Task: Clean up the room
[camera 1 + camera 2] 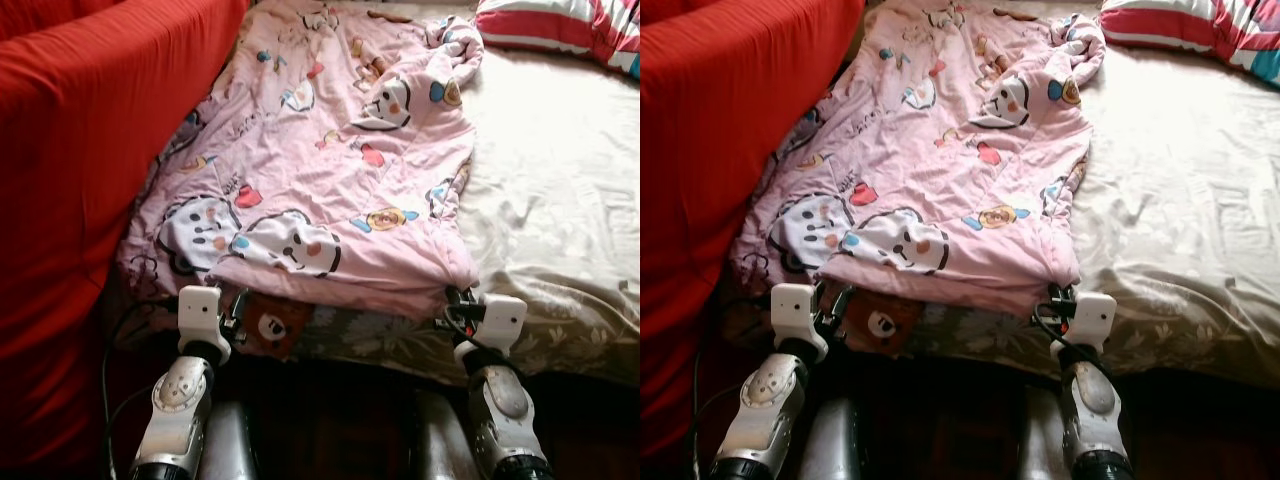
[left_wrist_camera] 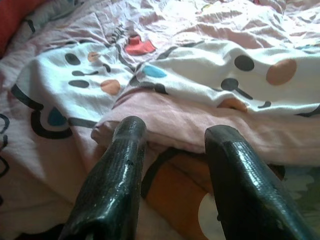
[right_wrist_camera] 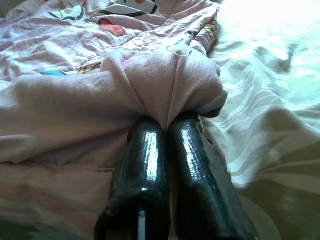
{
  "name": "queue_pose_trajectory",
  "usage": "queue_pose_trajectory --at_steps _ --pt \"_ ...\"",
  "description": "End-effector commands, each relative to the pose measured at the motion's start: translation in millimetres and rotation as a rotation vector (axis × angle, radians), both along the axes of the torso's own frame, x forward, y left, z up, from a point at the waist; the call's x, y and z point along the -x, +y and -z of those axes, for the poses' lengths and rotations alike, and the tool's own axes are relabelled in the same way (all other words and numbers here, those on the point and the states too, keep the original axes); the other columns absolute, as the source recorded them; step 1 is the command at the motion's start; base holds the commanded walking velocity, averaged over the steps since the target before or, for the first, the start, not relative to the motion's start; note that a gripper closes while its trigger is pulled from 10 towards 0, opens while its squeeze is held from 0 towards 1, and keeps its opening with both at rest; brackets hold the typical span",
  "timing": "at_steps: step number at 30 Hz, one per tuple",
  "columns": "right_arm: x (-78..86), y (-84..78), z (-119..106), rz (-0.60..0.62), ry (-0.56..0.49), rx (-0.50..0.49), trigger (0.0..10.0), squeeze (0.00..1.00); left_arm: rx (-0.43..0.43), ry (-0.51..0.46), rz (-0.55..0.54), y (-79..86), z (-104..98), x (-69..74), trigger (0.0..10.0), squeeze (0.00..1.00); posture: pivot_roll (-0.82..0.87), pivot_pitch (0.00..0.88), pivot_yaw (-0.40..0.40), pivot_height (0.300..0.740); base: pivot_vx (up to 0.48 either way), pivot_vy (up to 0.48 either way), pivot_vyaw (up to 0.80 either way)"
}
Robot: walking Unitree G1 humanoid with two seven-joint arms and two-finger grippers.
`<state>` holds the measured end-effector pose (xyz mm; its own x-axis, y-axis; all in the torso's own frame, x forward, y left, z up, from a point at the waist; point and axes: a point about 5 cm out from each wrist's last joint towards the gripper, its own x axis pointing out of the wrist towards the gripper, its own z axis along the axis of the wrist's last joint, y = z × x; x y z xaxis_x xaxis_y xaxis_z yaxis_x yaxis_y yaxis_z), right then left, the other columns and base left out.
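While pinching the pink quilt [image 1: 330, 150] corner in the right gripper [image 3: 167, 125] for spreading, reaching with left gripper [image 2: 172, 142] fingers apart.

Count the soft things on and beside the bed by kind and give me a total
Blanket, pink with cartoon print: 1
Pillow, striped: 1
Bed sheet, beige: 1
Red cover at the robot's left: 1
Total: 4
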<state>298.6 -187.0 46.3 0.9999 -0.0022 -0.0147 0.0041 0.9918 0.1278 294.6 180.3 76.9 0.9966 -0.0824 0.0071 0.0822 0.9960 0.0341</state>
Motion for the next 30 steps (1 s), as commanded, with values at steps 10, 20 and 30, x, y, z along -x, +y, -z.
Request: queue_pose_trajectory --at_steps 10,20,30 --pt "1.8 1.1 1 0.026 0.008 -0.019 10.0 0.0 -0.016 0.048 -0.038 15.7 15 3.6 10.0 0.0 -0.01 0.073 0.014 0.637 0.0 0.0 0.0" --pt "0.7 1.4 -1 0.032 0.005 -0.016 10.0 0.0 -0.017 0.099 -0.058 24.2 28 9.4 10.0 0.0 0.0 0.072 0.016 0.697 0.0 0.0 0.0" --pt "1.2 2.9 0 0.026 0.005 -0.01 10.0 0.0 -0.015 0.167 -0.094 37.8 44 19.0 10.0 0.0 0.0 0.076 0.019 0.74 0.0 0.0 0.0"
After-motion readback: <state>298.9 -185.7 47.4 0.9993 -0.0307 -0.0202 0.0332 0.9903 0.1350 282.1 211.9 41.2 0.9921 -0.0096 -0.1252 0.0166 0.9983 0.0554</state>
